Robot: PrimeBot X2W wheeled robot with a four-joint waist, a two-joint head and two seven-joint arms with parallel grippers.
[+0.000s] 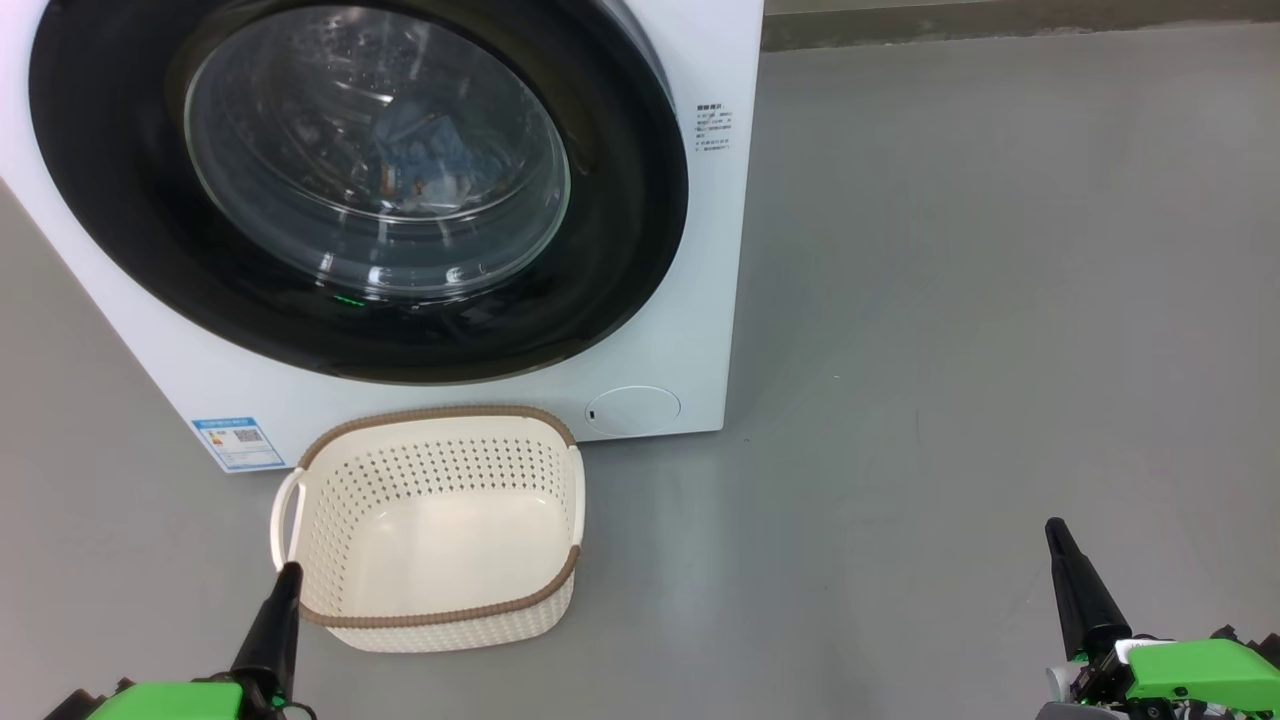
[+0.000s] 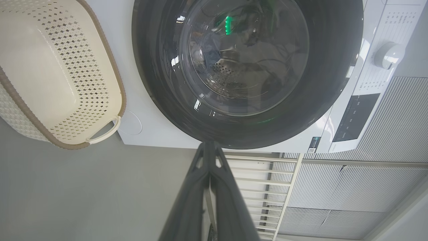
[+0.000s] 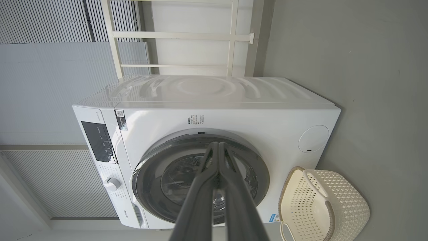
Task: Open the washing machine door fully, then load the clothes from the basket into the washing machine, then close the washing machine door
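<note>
The white washing machine point(image 1: 700, 260) stands ahead with its round black door point(image 1: 620, 230) shut flat against the front. Through the glass window I see light blue clothes point(image 1: 425, 150) lying in the drum. The cream basket point(image 1: 335, 480) sits on the floor right in front of the machine, with nothing inside it. My left gripper point(image 1: 285, 580) is shut, its tip at the basket's near left corner. My right gripper point(image 1: 1058, 535) is shut too, low on the right, well away from the machine. The door point(image 2: 334, 67) and the basket point(image 2: 20, 110) appear in the left wrist view, the door point(image 3: 260, 170) and basket point(image 3: 347, 201) in the right.
Grey floor point(image 1: 980, 300) spreads to the right of the machine. A white railing point(image 3: 187, 35) and ribbed wall panels point(image 3: 40, 67) stand behind the machine. Its control panel with a white knob point(image 3: 112, 183) is on the upper front.
</note>
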